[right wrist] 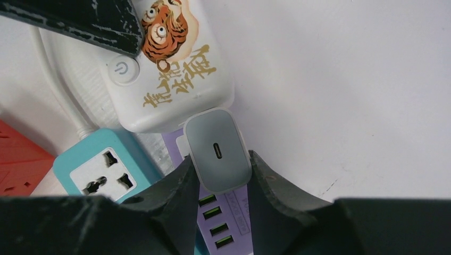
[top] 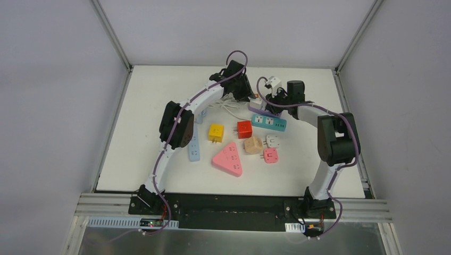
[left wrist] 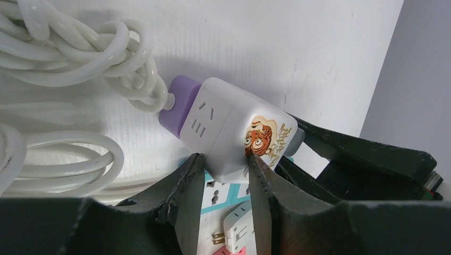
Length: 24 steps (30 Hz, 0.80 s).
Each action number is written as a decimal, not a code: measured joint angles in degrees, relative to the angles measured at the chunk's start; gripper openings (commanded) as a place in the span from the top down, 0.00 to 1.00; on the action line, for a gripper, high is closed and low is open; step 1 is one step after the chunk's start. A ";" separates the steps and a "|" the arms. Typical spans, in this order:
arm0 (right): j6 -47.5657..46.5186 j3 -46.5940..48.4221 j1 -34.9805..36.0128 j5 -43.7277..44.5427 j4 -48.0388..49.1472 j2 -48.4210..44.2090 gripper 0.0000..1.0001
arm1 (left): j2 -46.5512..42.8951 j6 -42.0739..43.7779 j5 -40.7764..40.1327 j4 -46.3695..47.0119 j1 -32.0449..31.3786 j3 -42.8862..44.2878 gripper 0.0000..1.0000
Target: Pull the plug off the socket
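A white cube socket with a tiger sticker and a purple power strip under it lies at the far middle of the table; it also shows in the top view and the right wrist view. My left gripper is shut on its sides. A grey USB-C plug sits at the cube's edge, above a purple face with green USB ports. My right gripper is shut on this plug. In the left wrist view the plug shows only as a grey end on the cube's right side.
A coiled white cord lies left of the cube. A teal power strip lies just in front of it. Nearer me are a yellow cube, a red cube, a pink triangular socket, several small adapters, and a light blue strip.
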 measured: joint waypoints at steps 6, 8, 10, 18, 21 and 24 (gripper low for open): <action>0.31 0.02 1.07 1.60 0.20 -0.24 1.00 | 0.04 -0.02 -0.57 -1.88 0.33 0.76 0.65; 1.86 0.31 0.42 0.22 -0.02 -0.24 1.00 | 0.04 -0.02 -0.55 -2.03 0.33 0.79 0.65; 3.85 1.33 -0.48 -1.81 -0.68 -0.24 1.00 | 0.04 -0.04 -0.55 -2.08 0.31 0.79 0.65; 3.91 1.99 -0.09 0.13 0.39 -0.24 1.00 | 0.09 -0.20 -0.57 -2.10 0.33 0.79 0.65; 3.76 1.16 0.35 1.40 1.16 -0.24 1.00 | 0.09 -0.20 -0.57 -2.08 0.33 0.83 0.65; 4.96 0.55 0.28 1.60 1.95 -0.66 1.00 | 0.09 -0.15 -0.57 -2.08 0.33 0.87 0.62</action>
